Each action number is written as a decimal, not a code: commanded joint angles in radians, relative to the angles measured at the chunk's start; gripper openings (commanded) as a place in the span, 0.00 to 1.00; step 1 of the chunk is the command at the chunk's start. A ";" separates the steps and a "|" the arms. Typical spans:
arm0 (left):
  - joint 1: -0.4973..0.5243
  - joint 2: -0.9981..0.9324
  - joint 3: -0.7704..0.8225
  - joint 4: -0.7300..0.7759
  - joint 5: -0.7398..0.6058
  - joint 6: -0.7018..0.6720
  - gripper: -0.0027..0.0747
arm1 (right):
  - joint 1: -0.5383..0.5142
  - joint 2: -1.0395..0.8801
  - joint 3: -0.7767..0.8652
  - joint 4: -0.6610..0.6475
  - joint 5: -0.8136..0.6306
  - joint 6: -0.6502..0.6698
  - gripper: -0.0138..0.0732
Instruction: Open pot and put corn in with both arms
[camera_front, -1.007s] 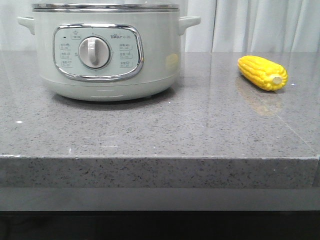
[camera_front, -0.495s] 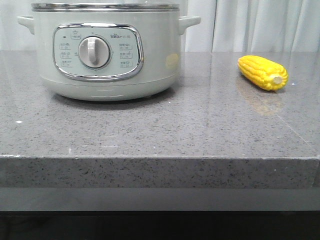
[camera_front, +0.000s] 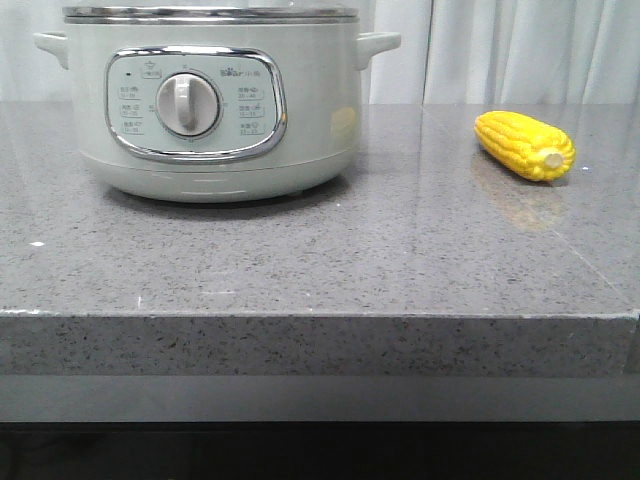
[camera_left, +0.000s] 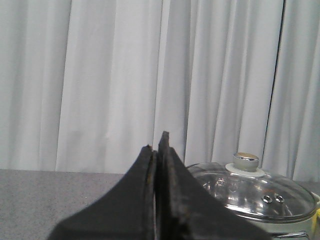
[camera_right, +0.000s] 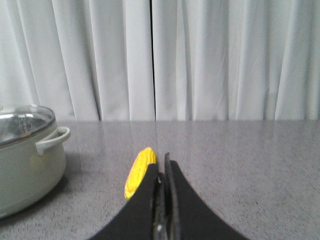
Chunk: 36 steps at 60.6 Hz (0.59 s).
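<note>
The pale green-white pot (camera_front: 210, 110) stands at the back left of the grey stone counter, its dial facing me. In the left wrist view its glass lid (camera_left: 255, 192) with a chrome knob (camera_left: 246, 161) is on the pot. The yellow corn (camera_front: 525, 145) lies on the counter at the right, its pale cut end toward the front. My left gripper (camera_left: 156, 145) is shut and empty, well short of the pot. My right gripper (camera_right: 161, 162) is shut and empty, with the corn (camera_right: 139, 172) lying on the counter beyond its fingers. Neither gripper shows in the front view.
White curtains (camera_front: 520, 50) hang behind the counter. The counter's front edge (camera_front: 320, 315) runs across the front view. The pot's side handle (camera_right: 52, 140) shows in the right wrist view.
</note>
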 joint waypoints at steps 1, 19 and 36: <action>0.000 0.094 -0.110 -0.004 0.034 -0.010 0.01 | -0.003 0.102 -0.122 -0.021 0.033 -0.003 0.08; 0.000 0.330 -0.224 -0.006 0.144 -0.004 0.01 | -0.003 0.358 -0.254 -0.021 0.205 -0.003 0.08; 0.000 0.437 -0.224 -0.006 0.137 -0.004 0.01 | -0.003 0.494 -0.254 -0.021 0.201 -0.003 0.08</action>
